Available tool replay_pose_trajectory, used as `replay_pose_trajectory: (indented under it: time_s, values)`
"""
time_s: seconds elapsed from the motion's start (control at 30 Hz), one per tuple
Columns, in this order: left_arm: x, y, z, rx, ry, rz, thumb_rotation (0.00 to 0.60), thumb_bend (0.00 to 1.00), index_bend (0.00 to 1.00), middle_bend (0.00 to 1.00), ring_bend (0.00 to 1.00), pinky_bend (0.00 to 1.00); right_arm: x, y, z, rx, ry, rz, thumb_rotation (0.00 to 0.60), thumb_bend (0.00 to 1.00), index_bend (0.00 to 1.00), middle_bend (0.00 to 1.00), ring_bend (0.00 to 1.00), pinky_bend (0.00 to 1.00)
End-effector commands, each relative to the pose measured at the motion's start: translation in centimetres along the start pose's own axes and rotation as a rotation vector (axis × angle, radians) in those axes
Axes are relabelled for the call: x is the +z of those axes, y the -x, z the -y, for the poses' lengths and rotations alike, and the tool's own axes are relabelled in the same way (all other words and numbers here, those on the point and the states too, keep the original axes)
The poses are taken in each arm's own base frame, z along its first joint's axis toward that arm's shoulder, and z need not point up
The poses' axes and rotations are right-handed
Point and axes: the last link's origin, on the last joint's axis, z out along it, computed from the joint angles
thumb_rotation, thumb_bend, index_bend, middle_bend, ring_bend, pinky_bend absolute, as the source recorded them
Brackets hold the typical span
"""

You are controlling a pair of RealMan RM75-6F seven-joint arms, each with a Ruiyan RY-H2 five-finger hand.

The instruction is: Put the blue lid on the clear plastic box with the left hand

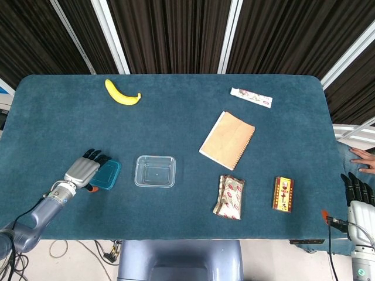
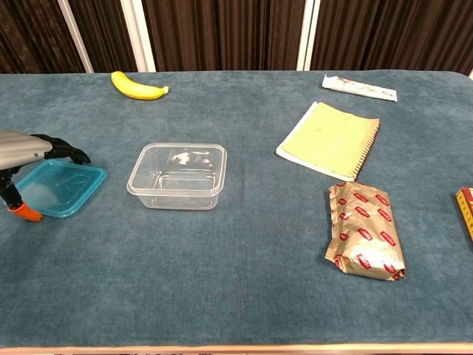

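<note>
The blue lid [image 1: 108, 174] [image 2: 63, 188] lies low over the table at the front left. My left hand [image 1: 85, 170] [image 2: 29, 151] is at its left edge. The fingers [image 2: 68, 152] reach over the lid's top, and the orange-tipped thumb [image 2: 24, 213] sits at its near-left corner, so the hand seems to pinch the lid. The clear plastic box [image 1: 155, 171] [image 2: 178, 176] stands upright and empty just right of the lid, a small gap between them. My right hand [image 1: 357, 196] hangs off the table's right front corner with straight fingers, holding nothing.
A banana [image 1: 122, 93] lies at the back left, a tube [image 1: 251, 97] at the back right. A spiral notebook [image 1: 228, 140], a foil snack pack [image 1: 229, 196] and a small yellow packet [image 1: 283, 194] lie right of the box. A person's hand [image 1: 364, 158] shows past the right edge.
</note>
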Motion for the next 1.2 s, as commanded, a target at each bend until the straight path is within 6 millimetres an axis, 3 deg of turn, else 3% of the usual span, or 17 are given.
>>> replay_pose_trajectory:
  time_s: [0.03, 0.27, 0.43, 0.6, 0.77, 0.97, 1.07, 1.1, 1.2]
  values:
    - [-0.3, -0.6, 0.3, -0.011, -0.008, -0.007, 0.6, 0.28, 0.13, 0.34, 0.0, 0.0, 0.0, 0.0, 0.0, 0.001, -0.001, -0.002, 0.6, 0.27, 0.04, 0.0, 0.0, 0.0]
    - [-1.0, -3.2, 0.4, -0.081, -0.034, -0.057, 0.6, 0.28, 0.13, 0.33, 0.0, 0.0, 0.0, 0.0, 0.1, 0.004, -0.006, -0.003, 0.6, 0.27, 0.04, 0.0, 0.0, 0.0]
    - [-1.5, -7.7, -0.9, -0.183, -0.049, -0.153, 0.6, 0.28, 0.13, 0.33, 0.0, 0.0, -0.1, -0.1, 0.1, 0.006, -0.008, -0.004, 0.6, 0.27, 0.04, 0.0, 0.0, 0.0]
    - [-1.9, -12.2, -3.8, -0.29, -0.085, -0.226, 0.6, 0.28, 0.14, 0.33, 0.0, 0.0, -0.1, -0.1, 0.1, 0.01, -0.009, -0.006, 0.6, 0.27, 0.04, 0.0, 0.0, 0.0]
    - [-2.0, -14.9, -7.0, -0.269, -0.104, -0.218, 0.6, 0.28, 0.14, 0.33, 0.0, 0.0, -0.1, -0.2, 0.2, 0.007, -0.012, -0.008, 0.6, 0.27, 0.04, 0.0, 0.0, 0.0]
    - [-1.3, -16.2, -11.1, -0.288, -0.154, -0.139, 0.6, 0.28, 0.13, 0.33, 0.0, 0.0, -0.1, -0.1, 0.2, 0.006, -0.012, -0.007, 0.6, 0.27, 0.04, 0.0, 0.0, 0.0]
    - [-0.6, -16.1, -13.0, -0.324, -0.162, -0.099, 0.6, 0.28, 0.13, 0.33, 0.0, 0.0, -0.1, -0.1, 0.1, 0.006, -0.011, -0.006, 0.6, 0.27, 0.04, 0.0, 0.0, 0.0]
    - [-0.2, -15.9, -14.6, -0.33, -0.132, -0.073, 0.6, 0.28, 0.13, 0.33, 0.0, 0.0, -0.1, -0.1, 0.1, 0.006, -0.01, -0.008, 0.6, 0.27, 0.04, 0.0, 0.0, 0.0]
    - [0.4, -15.8, -16.0, -0.312, -0.124, -0.076, 0.6, 0.28, 0.13, 0.33, 0.0, 0.0, -0.1, -0.1, 0.1, 0.005, -0.01, -0.009, 0.6, 0.27, 0.04, 0.0, 0.0, 0.0]
